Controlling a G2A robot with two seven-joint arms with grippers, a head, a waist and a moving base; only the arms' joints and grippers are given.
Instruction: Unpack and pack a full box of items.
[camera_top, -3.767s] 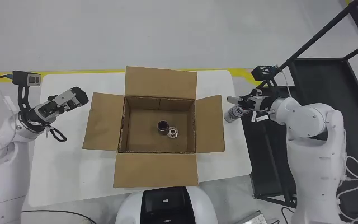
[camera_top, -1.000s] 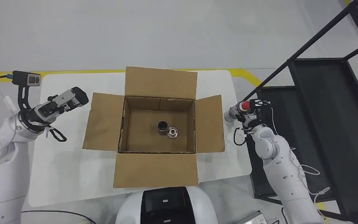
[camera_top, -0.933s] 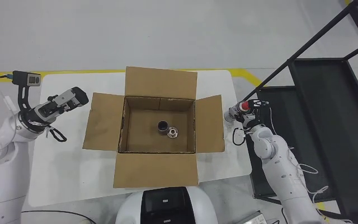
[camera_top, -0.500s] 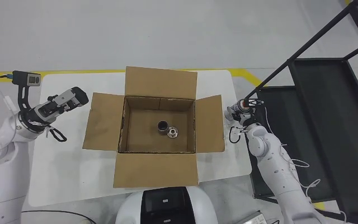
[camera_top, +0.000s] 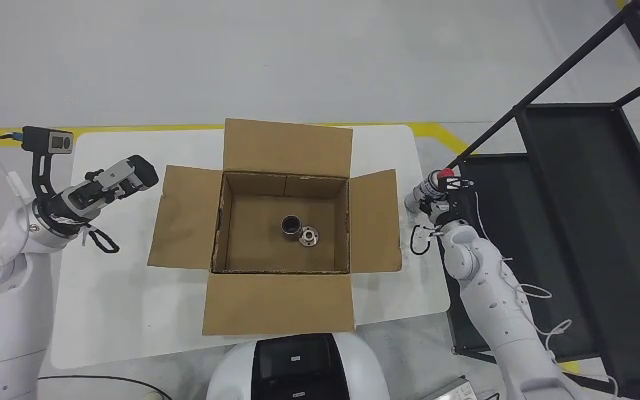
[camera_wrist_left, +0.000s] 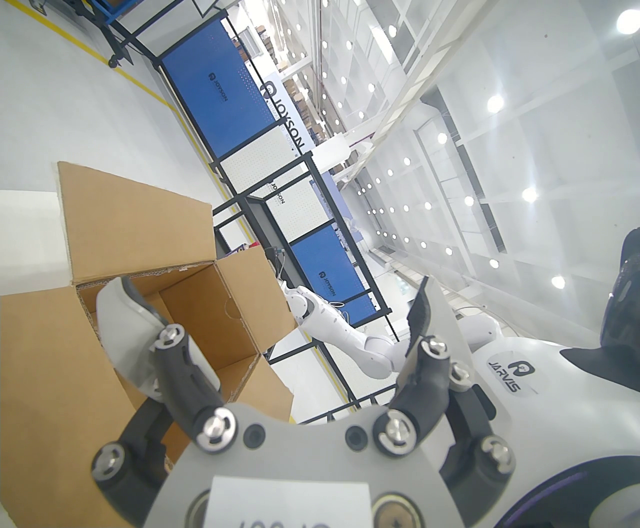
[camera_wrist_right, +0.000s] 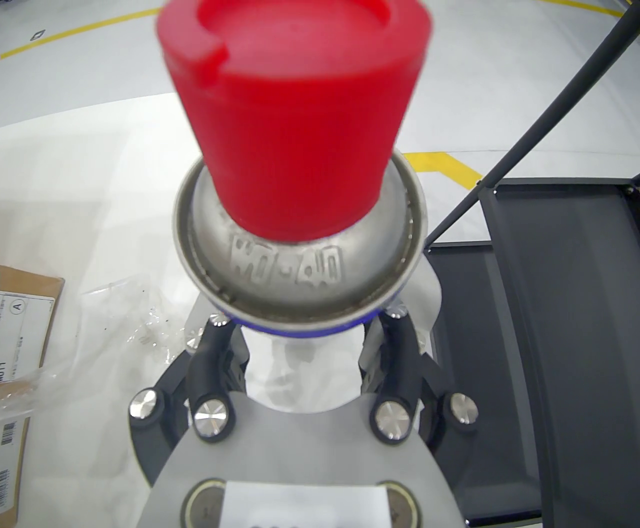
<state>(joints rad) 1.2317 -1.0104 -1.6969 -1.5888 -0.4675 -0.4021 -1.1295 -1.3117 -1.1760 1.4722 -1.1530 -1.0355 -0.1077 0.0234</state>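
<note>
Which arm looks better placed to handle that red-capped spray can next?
Probably the right. The right gripper is shut on the spray can beside the box; the left gripper hangs open and empty on the box's left side.

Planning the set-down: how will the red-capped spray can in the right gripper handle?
The spray can has a smooth metal shoulder, so it is probably slippery in the right gripper. Being round, it would likely roll if laid flat. Its rigid metal should not crush.
</note>
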